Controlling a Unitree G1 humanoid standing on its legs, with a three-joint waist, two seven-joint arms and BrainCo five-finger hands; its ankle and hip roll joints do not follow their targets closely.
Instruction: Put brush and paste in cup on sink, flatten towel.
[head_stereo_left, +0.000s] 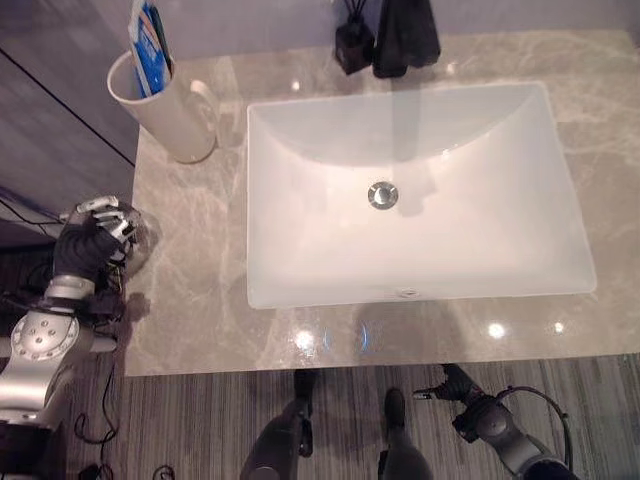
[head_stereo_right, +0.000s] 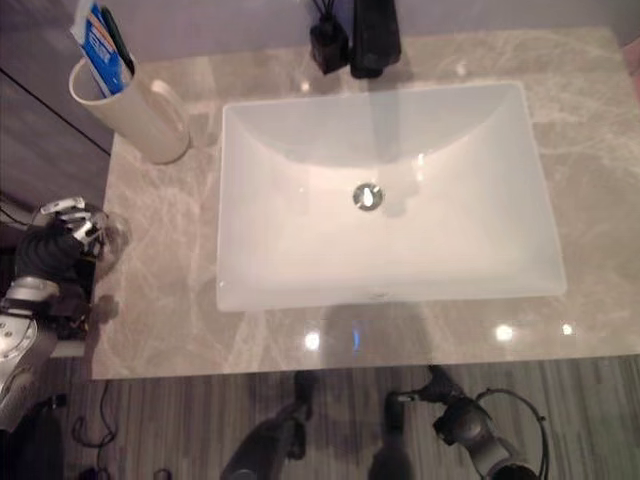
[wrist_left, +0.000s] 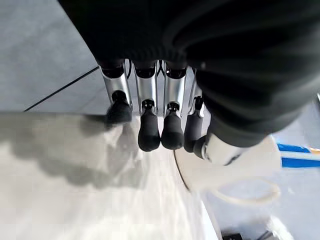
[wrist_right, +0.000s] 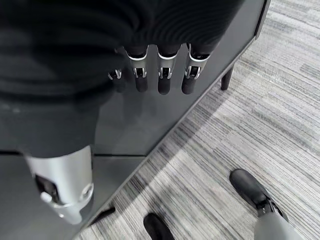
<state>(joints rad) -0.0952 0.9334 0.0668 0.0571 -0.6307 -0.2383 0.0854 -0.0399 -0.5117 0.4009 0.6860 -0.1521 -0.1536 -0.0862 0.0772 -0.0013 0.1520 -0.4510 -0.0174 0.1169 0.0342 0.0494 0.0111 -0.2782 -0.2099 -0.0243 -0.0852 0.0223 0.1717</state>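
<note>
The cup stands on the marble counter at its far left corner, just beside the white sink, and in the left eye view a blue-and-white paste tube sticks up out of it with the dark brush beside it. At the counter's back edge, behind the sink, stand a dark faucet and a small dark diffuser bottle. My left hand sits at the left edge of the counter, well short of the cup, its dark cover up and its fingers bent down over the edge. My right hand hangs low, below the front edge of the counter and over the striped floor. The right eye view gives the same layout; there the brush shows as a dark stick against the tube in the cup. In my left wrist view my fingers hang loosely, tips down just above the counter, holding nothing, and the cup's rim and handle lie just past them. In my right wrist view my fingers hang relaxed and empty in front of a dark cabinet front, with the floor below.
</note>
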